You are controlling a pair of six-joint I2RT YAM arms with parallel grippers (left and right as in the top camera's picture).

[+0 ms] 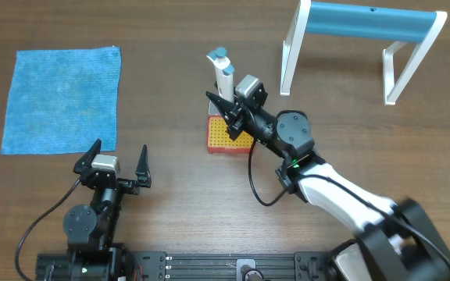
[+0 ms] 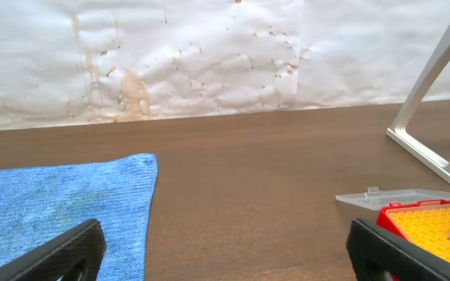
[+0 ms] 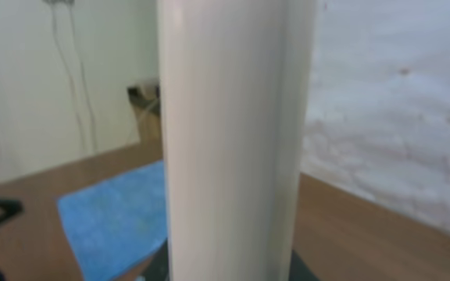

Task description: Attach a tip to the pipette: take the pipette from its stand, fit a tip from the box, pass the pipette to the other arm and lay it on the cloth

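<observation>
Your right fingers point(image 1: 219, 102) clamped the white blue-topped pipette point(image 1: 223, 72) by the red plastic tip box point(image 1: 219, 140), your left fingers point(image 1: 143, 164) were apart, and the pass and the soft blue cloth point(image 1: 61, 97) were not yet done.

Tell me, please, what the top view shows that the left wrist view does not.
Top view adds: the right gripper holding the pipette by the tip box, and the blue bar atop the stand. Left wrist view adds: the box's clear lid open behind it, and the papered wall. Shared: the blue cloth, tip box, stand legs and open left gripper.
</observation>
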